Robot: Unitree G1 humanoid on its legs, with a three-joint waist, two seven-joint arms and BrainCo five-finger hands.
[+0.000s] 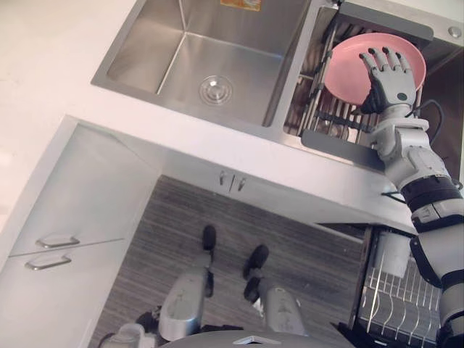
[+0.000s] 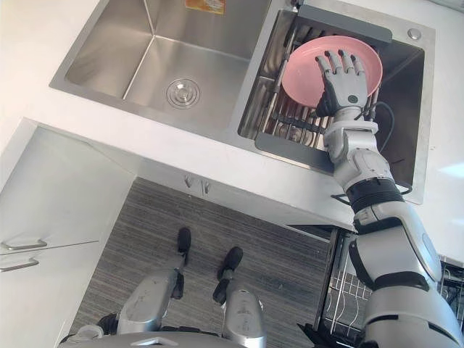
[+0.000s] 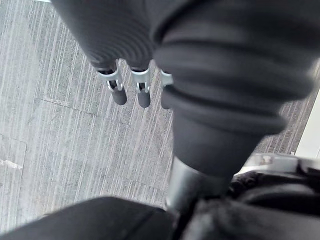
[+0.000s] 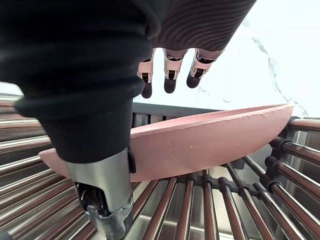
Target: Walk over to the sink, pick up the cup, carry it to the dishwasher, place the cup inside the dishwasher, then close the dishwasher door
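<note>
Heads up: what you've got under your right hand (image 1: pixel 392 78) is a pink round shallow dish (image 1: pixel 346 67), smooth and matte, more plate than cup in shape. It sits tilted in a wire rack (image 1: pixel 319 109) of thin shiny metal rods with a dark grey frame, and that rack covers the left part of the right basin of the brushed stainless steel sink (image 1: pixel 181 65).

In the right wrist view the dish (image 4: pixel 200 145) shows edge-on, resting on the rods (image 4: pixel 210 200). Your fingers (image 4: pixel 170 82) are stretched out straight and spread above its upper face, and the thumb (image 4: pixel 107 210) hangs on the underside. So the hand is splayed wide, not clenched round anything. I can't tell whether the fingers actually touch the dish.

To the left of that hand is the other basin, square-cornered and smooth, with a round ribbed metal drain cover (image 1: pixel 216 89) in its floor. A white glossy countertop (image 1: pixel 43 58) wraps around the sink.

Back toward you from the hand, below the counter edge, the pulled-out dishwasher rack (image 1: pixel 395 301) of white wire shows. Something white (image 1: pixel 395 254) sits in it, but I can't make out what it is.

Further left along the counter front are pale flat cabinet doors with curved metal handles (image 1: pixel 51 250).

Your left hand (image 3: pixel 130 87) hangs low, fingers relaxed and holding nothing, over the grey wood-grain plank floor (image 3: pixel 60 125).
</note>
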